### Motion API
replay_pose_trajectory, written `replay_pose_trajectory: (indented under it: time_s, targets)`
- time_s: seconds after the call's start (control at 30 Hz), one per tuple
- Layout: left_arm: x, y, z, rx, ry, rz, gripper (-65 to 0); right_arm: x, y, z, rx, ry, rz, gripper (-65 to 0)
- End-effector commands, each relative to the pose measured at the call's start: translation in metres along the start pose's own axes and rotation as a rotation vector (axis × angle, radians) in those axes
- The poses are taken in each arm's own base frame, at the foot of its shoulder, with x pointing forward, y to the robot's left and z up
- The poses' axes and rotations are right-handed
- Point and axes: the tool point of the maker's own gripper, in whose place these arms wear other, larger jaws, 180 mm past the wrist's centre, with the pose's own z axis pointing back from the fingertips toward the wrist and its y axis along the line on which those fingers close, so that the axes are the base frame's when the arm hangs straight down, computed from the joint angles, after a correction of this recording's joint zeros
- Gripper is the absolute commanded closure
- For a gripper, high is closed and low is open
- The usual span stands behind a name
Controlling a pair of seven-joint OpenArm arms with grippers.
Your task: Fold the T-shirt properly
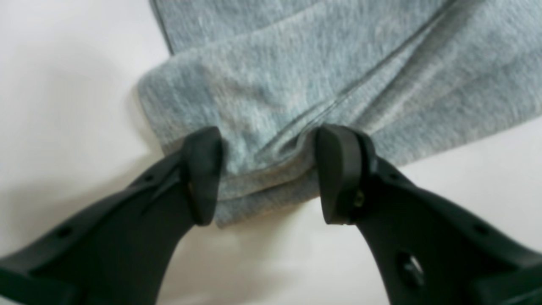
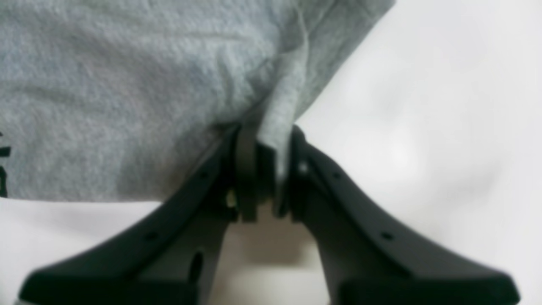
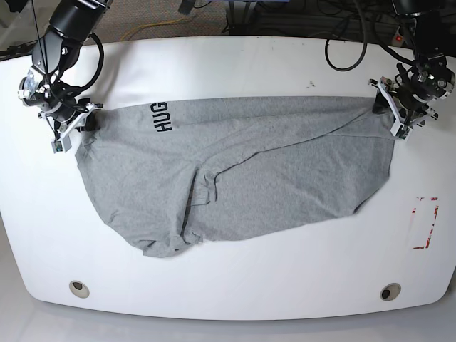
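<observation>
The T-shirt [image 3: 242,171] is light grey and lies spread wide across the white table [image 3: 235,285], with black letters "HUG" [image 3: 162,117] showing near its far left. My right gripper [image 2: 264,169], at the shirt's left corner in the base view [image 3: 82,125], is shut on a pinched ridge of the grey cloth [image 2: 279,106]. My left gripper [image 1: 266,169] is at the shirt's right corner in the base view [image 3: 390,114]. Its two fingers [image 1: 203,173] stand apart on either side of a layered hem edge [image 1: 262,186], and the cloth between them is not squeezed.
Two round holes [image 3: 80,288] [image 3: 389,291] sit near the table's front edge. A red marking [image 3: 425,222] lies on the table at the right. Cables [image 3: 345,43] hang behind the far edge. The shirt's lower part bulges toward the front left [image 3: 160,242].
</observation>
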Motion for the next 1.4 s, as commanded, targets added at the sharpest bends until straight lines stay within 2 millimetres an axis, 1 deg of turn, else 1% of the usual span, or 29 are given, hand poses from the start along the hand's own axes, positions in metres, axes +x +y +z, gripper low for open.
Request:
replay_pose_trajectory:
  time_s: [0.0,0.07,0.13,0.2,0.23,0.3,0.37,0.47,0.57,0.6,0.67,0.73,0.77,0.93,0.97,1.0,1.17,1.2,1.27,1.37]
  targets:
    - [-0.009,0.007,0.010,0.019,0.047,-0.033,-32.1,0.006,-0.013,0.012,-0.035,-0.015,0.021,-8.6]
    - [-0.014,0.009,0.015,0.026,0.062,-0.048,-32.1,0.001,-0.014,0.018,-0.048,0.001,0.039,-8.2]
    - [-0.025,0.011,0.022,0.036,0.082,-0.048,-32.2,-0.009,-0.017,0.027,-0.069,0.013,0.042,-8.2]
    - [-0.028,0.011,0.028,0.043,0.087,-0.054,-32.5,-0.014,-0.019,0.036,-0.089,0.021,0.057,-8.1]
    - [-0.030,0.010,0.031,0.045,0.090,-0.060,-32.8,-0.019,-0.020,0.040,-0.099,0.034,0.063,-8.1]
    - [-0.035,0.007,0.035,0.046,0.100,-0.067,-34.7,-0.030,-0.018,0.043,-0.101,0.061,0.068,-7.9]
    - [-0.045,0.005,0.042,0.046,0.120,-0.069,-38.5,-0.041,-0.015,0.049,-0.107,0.082,0.082,-7.9]
    - [-0.055,0.003,0.045,0.042,0.141,-0.064,-40.0,-0.055,-0.013,0.058,-0.115,0.111,0.102,-8.4]
    - [-0.061,0.000,0.046,0.031,0.153,-0.068,-40.0,-0.069,-0.005,0.059,-0.103,0.131,0.092,-8.7]
    - [-0.061,-0.001,0.047,0.023,0.154,-0.077,-40.0,-0.070,-0.006,0.060,-0.105,0.132,0.091,-8.7]
    - [-0.056,0.002,0.051,0.043,0.136,-0.073,-40.0,-0.069,-0.009,0.064,-0.120,0.123,0.085,-8.9]
    - [-0.047,0.005,0.057,0.067,0.106,-0.073,-40.1,-0.062,-0.013,0.070,-0.142,0.102,0.089,-10.8]
    - [-0.042,0.005,0.059,0.076,0.094,-0.075,-40.1,-0.059,-0.013,0.072,-0.149,0.093,0.094,-13.2]
    - [-0.016,0.006,0.070,0.112,0.033,-0.119,-40.3,-0.035,-0.012,0.083,-0.178,0.033,0.141,-38.7]
    - [-0.011,0.008,0.072,0.120,0.023,-0.127,-40.3,-0.031,-0.012,0.085,-0.182,0.025,0.148,-42.0]
    - [0.000,0.011,0.073,0.135,0.007,-0.135,-40.3,-0.023,-0.011,0.084,-0.183,0.005,0.155,-44.5]
    - [0.026,0.028,0.074,0.191,-0.012,-0.137,-40.3,0.012,-0.013,0.080,-0.189,-0.073,0.157,-42.5]
    - [0.035,0.032,0.074,0.202,-0.028,-0.137,-40.3,0.017,-0.014,0.077,-0.185,-0.083,0.150,-42.5]
    - [0.044,0.036,0.074,0.214,-0.045,-0.138,-40.3,0.031,-0.008,0.069,-0.162,-0.105,0.154,-42.3]
    - [0.056,0.039,0.073,0.224,-0.077,-0.134,-40.3,0.052,-0.004,0.056,-0.129,-0.105,0.204,-42.3]
